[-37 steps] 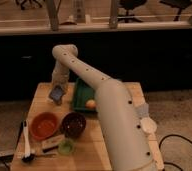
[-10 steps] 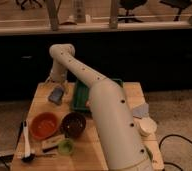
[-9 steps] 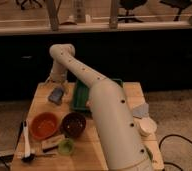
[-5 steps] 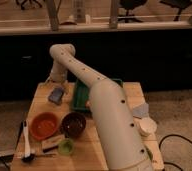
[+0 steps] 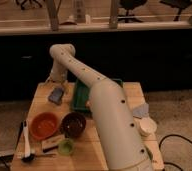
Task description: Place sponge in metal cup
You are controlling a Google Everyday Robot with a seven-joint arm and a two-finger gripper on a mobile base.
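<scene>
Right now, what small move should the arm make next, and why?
Probably lower the tool straight down onto the sponge, to take hold of it. The tool hangs well above the sponge at the back left of the table. The sponge seems to lie on the wood, so it has to be picked up before it can be carried anywhere.

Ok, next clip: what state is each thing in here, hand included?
hand: raised at the far left, directly over the sponge.
sponge: well under the hand, not in any cup; lying on the table, not held.
orange bowl: upright, looks empty.
dark bowl: upright, right beside the orange bowl.
green cup: upright, in front of the bowls.
green tray: lying flat, beside the sponge.
</scene>
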